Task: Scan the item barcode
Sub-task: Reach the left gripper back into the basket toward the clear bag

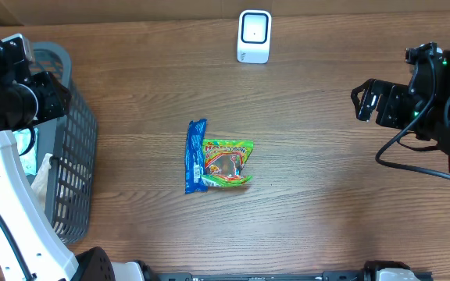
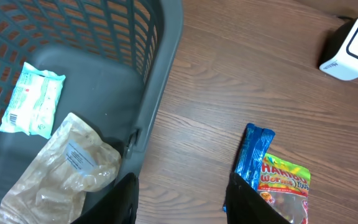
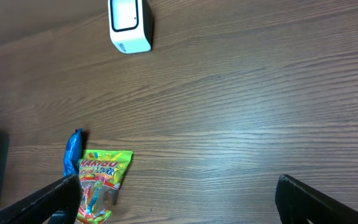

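Centrally, glossy green bag, slim blue packet — seemingly overlapping, woodgrain table.

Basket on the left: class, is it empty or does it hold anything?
Not empty. In the left wrist view a white-green packet and a clear bag lie on the basket floor.

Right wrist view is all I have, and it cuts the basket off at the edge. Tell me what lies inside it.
Observer: Two things lie in the basket: a white and green packet and a clear plastic bag.
Operator: Now report the left fingers.
Observer: The left fingers stand apart with nothing between them, above the basket's rim and the bare table beside it.
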You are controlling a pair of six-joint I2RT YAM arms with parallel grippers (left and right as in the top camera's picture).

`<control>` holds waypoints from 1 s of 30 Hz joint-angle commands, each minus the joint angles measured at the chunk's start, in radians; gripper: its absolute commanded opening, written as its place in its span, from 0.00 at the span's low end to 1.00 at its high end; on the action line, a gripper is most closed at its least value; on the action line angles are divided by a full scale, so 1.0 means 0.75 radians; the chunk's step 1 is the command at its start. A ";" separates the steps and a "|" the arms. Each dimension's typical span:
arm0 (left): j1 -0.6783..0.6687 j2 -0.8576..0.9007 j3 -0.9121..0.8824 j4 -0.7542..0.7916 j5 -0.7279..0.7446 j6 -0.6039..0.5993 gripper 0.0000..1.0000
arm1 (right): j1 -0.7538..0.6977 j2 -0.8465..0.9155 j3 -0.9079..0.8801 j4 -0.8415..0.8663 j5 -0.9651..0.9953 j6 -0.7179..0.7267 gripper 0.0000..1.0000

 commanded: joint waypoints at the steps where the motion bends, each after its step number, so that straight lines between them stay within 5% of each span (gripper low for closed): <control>1: -0.004 0.003 0.001 -0.003 0.007 0.031 0.38 | -0.010 -0.004 0.027 0.007 0.009 -0.002 1.00; 30: 0.001 0.003 0.001 -0.033 -0.050 0.031 0.38 | -0.010 -0.004 0.027 0.010 0.005 -0.001 1.00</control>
